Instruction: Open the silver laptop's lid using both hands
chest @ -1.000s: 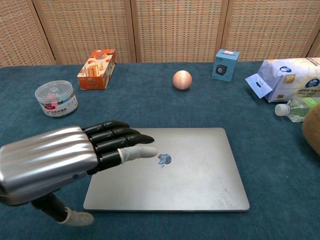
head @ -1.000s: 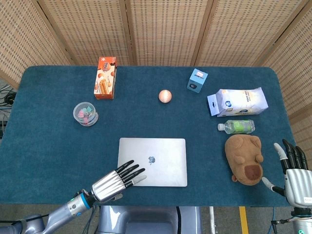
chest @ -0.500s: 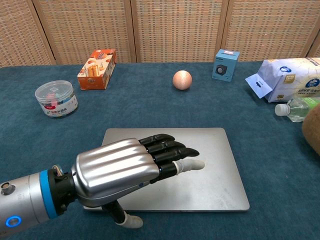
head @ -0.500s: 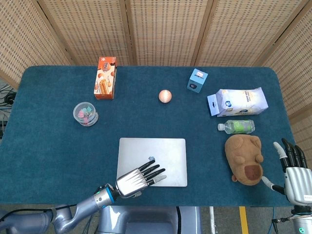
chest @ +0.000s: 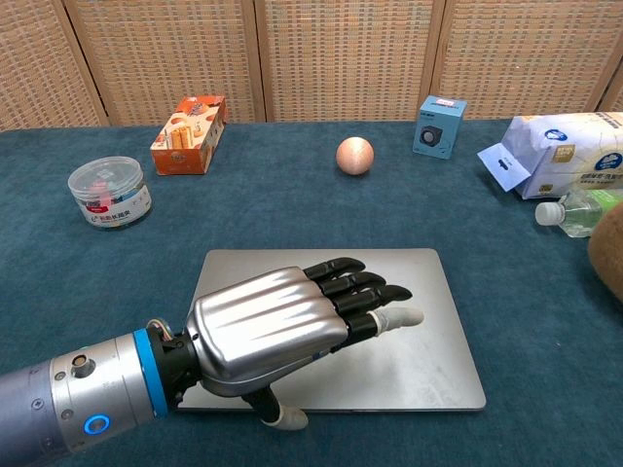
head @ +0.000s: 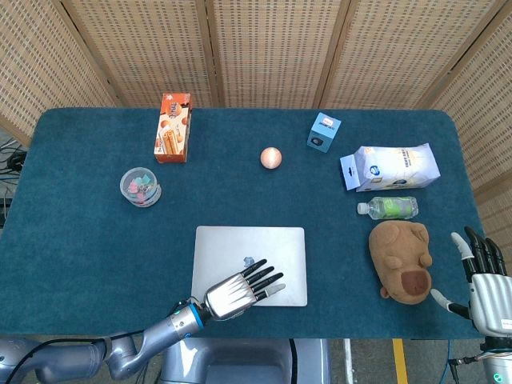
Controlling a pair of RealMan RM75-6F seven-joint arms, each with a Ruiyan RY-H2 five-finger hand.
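Observation:
The silver laptop (head: pixel 240 244) (chest: pixel 428 341) lies shut and flat near the table's front edge. My left hand (head: pixel 240 290) (chest: pixel 292 326) is spread palm down over the lid's front half, fingers straight and apart, the thumb (chest: pixel 282 414) hanging past the front edge. It holds nothing; whether it touches the lid I cannot tell. My right hand (head: pixel 484 280) stands off the table's right front corner, fingers extended and apart, empty, to the right of a brown plush toy (head: pixel 404 260). The chest view does not show the right hand.
An orange snack box (head: pixel 173 126), a round clear tub (head: pixel 141 186), a pinkish ball (head: pixel 271 157), a blue cube box (head: pixel 323 131), a white-blue packet (head: pixel 392 166) and a green-labelled bottle (head: pixel 389 208) sit behind the laptop.
My left hand has moved right and forward, from the laptop's left front corner to over the middle of the lid's front half. The right hand has barely moved.

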